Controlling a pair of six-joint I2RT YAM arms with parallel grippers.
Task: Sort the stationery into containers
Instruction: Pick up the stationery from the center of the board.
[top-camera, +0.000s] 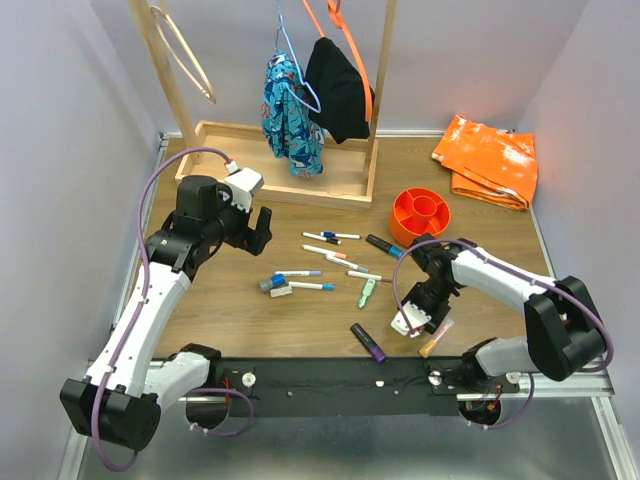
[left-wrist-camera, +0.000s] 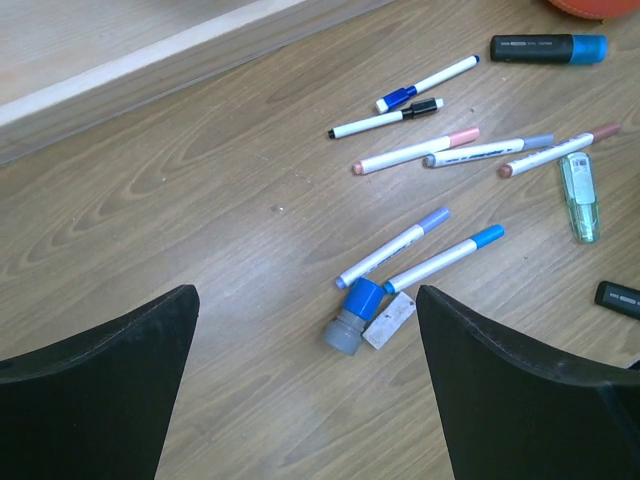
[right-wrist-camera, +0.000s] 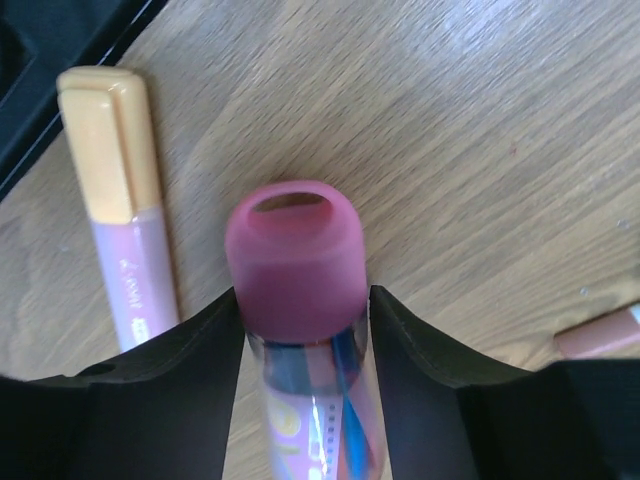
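Jaws of your right tool (right-wrist-camera: 300, 330) were closing around the pink-capped clear plastic marker (right-wrist-camera: 297, 250) lying on the wooden counter (right-wrist-camera: 480, 150), likely for carrying to the round orange cup (top-camera: 405, 228); your left tool (left-wrist-camera: 305, 300) stood wide apart.

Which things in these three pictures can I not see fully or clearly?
- Right wrist view: the clear tube with round pink cap runs off the bottom edge. Black fingers flank it, but a firm grip is uncertain.
- Top view: the right gripper hides that tube.
- Left wrist view: the top edge cuts the round orange plastic cup, the right edge a black item.
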